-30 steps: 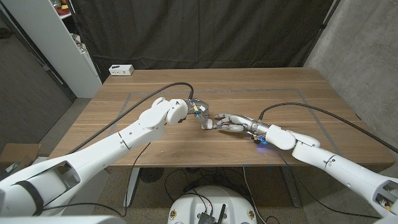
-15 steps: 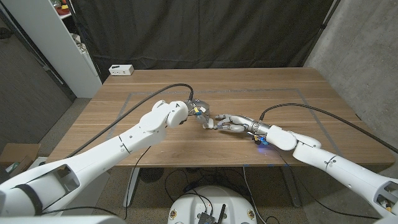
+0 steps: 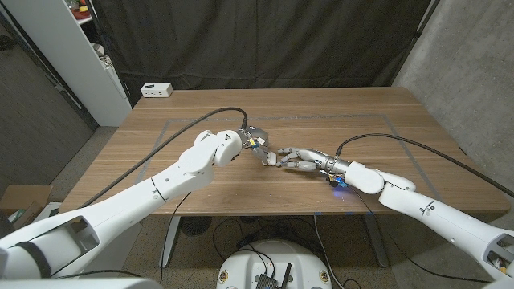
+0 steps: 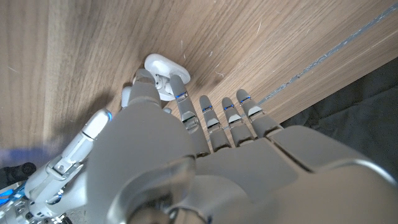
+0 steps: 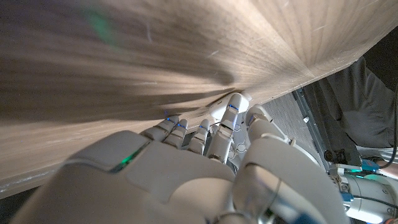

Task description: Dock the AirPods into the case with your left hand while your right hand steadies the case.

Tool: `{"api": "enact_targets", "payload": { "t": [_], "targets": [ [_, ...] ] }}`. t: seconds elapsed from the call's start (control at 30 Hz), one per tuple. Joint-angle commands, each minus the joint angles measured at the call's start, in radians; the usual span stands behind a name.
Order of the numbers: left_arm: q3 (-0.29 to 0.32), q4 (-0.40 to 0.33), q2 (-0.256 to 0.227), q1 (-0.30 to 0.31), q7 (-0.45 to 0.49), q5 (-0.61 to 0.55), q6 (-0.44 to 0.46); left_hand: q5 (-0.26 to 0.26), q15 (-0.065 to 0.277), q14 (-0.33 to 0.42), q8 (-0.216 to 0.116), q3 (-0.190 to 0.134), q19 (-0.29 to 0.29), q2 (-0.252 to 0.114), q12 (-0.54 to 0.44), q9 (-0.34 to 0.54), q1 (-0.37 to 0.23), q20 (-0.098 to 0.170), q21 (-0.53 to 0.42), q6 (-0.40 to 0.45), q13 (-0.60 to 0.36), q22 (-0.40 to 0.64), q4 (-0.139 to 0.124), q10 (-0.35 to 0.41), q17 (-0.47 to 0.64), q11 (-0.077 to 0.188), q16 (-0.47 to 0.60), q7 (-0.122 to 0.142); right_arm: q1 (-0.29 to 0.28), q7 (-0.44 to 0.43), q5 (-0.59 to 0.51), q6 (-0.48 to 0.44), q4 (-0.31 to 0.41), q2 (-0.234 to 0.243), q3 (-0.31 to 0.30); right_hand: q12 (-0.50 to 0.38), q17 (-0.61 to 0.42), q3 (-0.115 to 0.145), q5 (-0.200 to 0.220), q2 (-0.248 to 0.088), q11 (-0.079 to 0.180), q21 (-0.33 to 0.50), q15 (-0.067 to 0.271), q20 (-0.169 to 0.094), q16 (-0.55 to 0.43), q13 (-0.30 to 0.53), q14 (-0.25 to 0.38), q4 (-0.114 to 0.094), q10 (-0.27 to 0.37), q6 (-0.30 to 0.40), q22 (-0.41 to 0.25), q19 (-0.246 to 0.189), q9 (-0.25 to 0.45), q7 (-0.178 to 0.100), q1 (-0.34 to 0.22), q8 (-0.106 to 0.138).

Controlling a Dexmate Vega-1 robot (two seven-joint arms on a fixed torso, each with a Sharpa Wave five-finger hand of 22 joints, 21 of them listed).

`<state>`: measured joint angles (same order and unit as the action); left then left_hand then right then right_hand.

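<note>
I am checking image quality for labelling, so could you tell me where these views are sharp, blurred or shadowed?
Head view: evenly lit and sharp, wide-angle bending of the table edges. Left wrist view: the white case is sharp, the left hand near the lens soft, its shadow dark on the wood. Right wrist view: the right hand is blurred, the wood grain streaked and glary.

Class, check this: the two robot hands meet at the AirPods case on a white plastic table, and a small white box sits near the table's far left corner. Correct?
Not quite. The head view shows a wooden table, not white plastic. The left hand and right hand do meet at the AirPods case, and the small white box sits as stated.
</note>
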<state>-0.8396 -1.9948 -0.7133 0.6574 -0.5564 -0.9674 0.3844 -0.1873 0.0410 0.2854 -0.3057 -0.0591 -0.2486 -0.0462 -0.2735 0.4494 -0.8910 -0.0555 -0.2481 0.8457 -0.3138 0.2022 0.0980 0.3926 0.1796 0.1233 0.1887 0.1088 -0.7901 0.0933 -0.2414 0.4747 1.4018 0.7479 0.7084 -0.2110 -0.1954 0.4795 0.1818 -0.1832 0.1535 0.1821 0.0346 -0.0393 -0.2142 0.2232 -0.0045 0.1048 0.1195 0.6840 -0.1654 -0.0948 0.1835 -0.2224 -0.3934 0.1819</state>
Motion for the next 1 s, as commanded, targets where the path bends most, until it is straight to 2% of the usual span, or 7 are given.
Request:
{"api": "enact_targets", "payload": {
  "t": [0.03,0.07,0.2,0.27,0.37,0.6,1.0],
  "targets": [
    [0.037,-0.044,-0.034,0.032,0.007,0.012,0.011,-0.007,0.080,-0.003,0.017,0.009,-0.005,0.005,0.000,-0.004,0.013,-0.006,-0.004,-0.033,-0.005,0.003,0.004,-0.004,0.004,0.000,0.003,0.011,-0.001,0.004,0.007,-0.007,-0.001,-0.004,-0.002,-0.007,-0.002,0.009,0.002,-0.001,-0.001,0.009,0.163,-0.032,-0.007,0.002,0.008,0.001,0.005,0.016,-0.002,-0.010,0.002,0.000,-0.015,0.009],
    [0.043,-0.047,-0.039,0.032,-0.003,0.023,0.009,-0.008,0.079,-0.004,0.028,0.010,-0.007,0.005,0.001,-0.007,0.014,-0.007,-0.005,-0.052,-0.006,0.003,0.004,-0.005,0.004,-0.001,0.003,0.023,-0.001,0.004,0.008,-0.009,-0.001,-0.004,-0.002,-0.006,-0.002,0.009,0.002,-0.001,0.000,0.009,0.164,-0.032,-0.007,0.002,0.008,0.001,0.004,0.016,-0.002,-0.010,0.002,0.000,-0.015,0.009],
    [0.045,-0.038,-0.051,0.012,-0.036,0.041,-0.017,-0.026,0.054,-0.067,0.132,0.024,0.013,0.006,0.034,-0.044,0.034,-0.020,0.003,-0.276,-0.013,0.004,-0.004,-0.102,0.010,-0.020,-0.004,0.093,-0.003,0.003,0.009,-0.015,0.002,-0.003,-0.003,-0.006,-0.002,0.010,0.002,-0.001,0.001,0.009,0.165,-0.031,-0.007,0.002,0.008,0.001,0.004,0.016,-0.002,-0.011,0.002,0.000,-0.016,0.008],
    [0.043,-0.036,-0.060,-0.001,-0.044,0.048,-0.046,-0.035,0.047,-0.095,0.144,0.030,0.025,0.009,0.043,-0.063,0.035,-0.024,0.008,-0.386,-0.017,0.004,-0.004,-0.133,0.010,-0.025,-0.006,0.102,-0.004,0.005,0.012,-0.018,0.002,-0.002,-0.003,-0.006,-0.002,0.010,0.002,-0.001,0.000,0.009,0.164,-0.030,-0.007,0.002,0.009,0.001,0.005,0.016,-0.002,-0.011,0.002,0.000,-0.017,0.008],
    [0.045,-0.031,-0.070,-0.027,-0.065,0.070,-0.094,-0.045,0.044,-0.107,0.144,0.032,0.028,0.005,0.046,-0.080,0.032,-0.025,0.009,-0.474,-0.020,0.004,-0.004,-0.153,0.011,-0.029,-0.002,0.107,-0.006,0.003,0.011,-0.023,0.002,-0.002,-0.004,-0.006,-0.002,0.011,0.002,-0.001,-0.001,0.009,0.163,-0.031,-0.007,0.002,0.009,0.001,0.005,0.017,-0.002,-0.012,0.002,0.000,-0.017,0.008],
    [0.046,-0.001,-0.080,-0.090,-0.099,0.104,-0.202,-0.065,0.033,-0.122,0.122,0.022,0.031,-0.012,0.046,-0.096,-0.003,-0.036,0.009,-0.478,-0.022,0.004,0.008,-0.168,0.010,-0.037,-0.002,0.109,-0.023,-0.021,0.023,-0.054,0.013,-0.008,-0.013,-0.006,-0.002,0.011,0.001,0.000,-0.002,0.009,0.157,-0.023,-0.007,0.002,0.008,0.001,0.005,0.017,-0.003,-0.014,0.003,0.000,-0.018,0.007],
    [0.050,0.134,-0.117,-0.177,-0.005,0.170,-0.522,-0.097,0.055,-0.120,0.095,0.004,0.025,-0.034,0.032,-0.119,-0.071,-0.029,0.005,-0.408,-0.026,0.004,0.033,-0.152,0.008,-0.037,0.003,0.110,-0.048,-0.099,0.031,-0.157,0.037,-0.052,-0.021,-0.008,-0.003,0.012,0.001,0.003,-0.006,0.012,0.151,-0.012,-0.010,0.002,0.017,0.002,0.011,0.017,-0.003,-0.024,0.003,0.000,-0.019,0.007]
  ]
}}
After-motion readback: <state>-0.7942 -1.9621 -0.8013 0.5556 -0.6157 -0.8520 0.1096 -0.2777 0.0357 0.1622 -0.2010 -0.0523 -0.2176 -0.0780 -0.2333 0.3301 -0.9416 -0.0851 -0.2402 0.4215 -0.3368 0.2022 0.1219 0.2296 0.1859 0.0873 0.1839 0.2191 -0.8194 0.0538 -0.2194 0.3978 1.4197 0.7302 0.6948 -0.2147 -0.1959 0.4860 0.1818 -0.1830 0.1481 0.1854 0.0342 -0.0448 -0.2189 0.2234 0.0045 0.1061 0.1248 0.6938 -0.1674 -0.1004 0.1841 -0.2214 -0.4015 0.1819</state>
